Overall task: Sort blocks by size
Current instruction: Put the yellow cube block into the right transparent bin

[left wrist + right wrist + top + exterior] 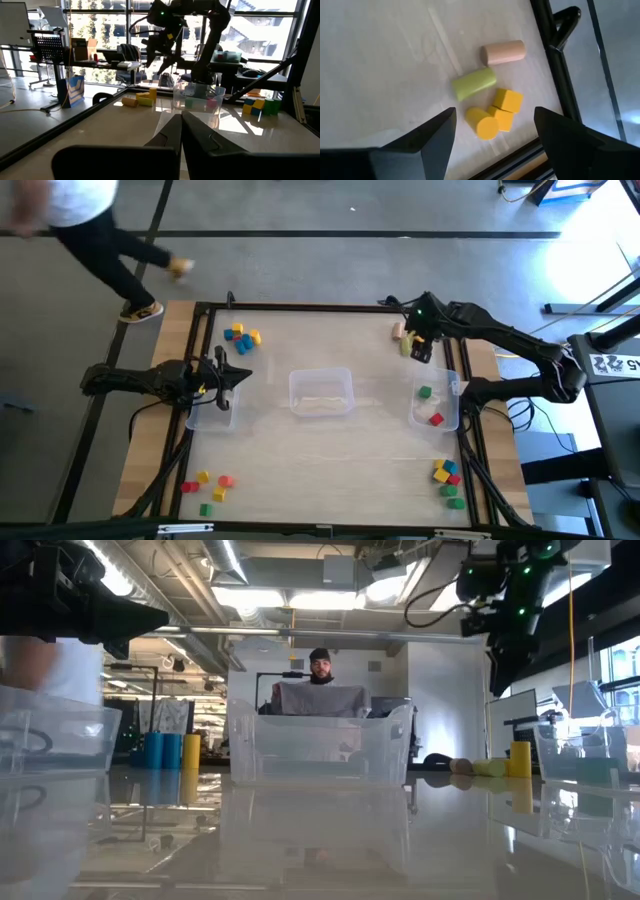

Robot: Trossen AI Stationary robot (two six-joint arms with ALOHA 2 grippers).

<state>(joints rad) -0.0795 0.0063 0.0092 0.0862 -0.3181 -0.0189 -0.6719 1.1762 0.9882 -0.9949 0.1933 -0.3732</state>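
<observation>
Right wrist view: three cylinders [474, 83], two cubes [507, 99]

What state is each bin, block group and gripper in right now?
Left gripper: shut, empty, above the left bin.
Right gripper: open, hanging over the yellow blocks.
Green cylinder: lying on its side.
Tan cylinder: lying on its side.
Middle bin: upright.
Right bin: holds a green block and a red block.

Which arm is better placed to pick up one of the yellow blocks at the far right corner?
The right. Its open right gripper hangs directly above the yellow cylinder and yellow cubes. The left gripper, shut, waits across the table.
</observation>
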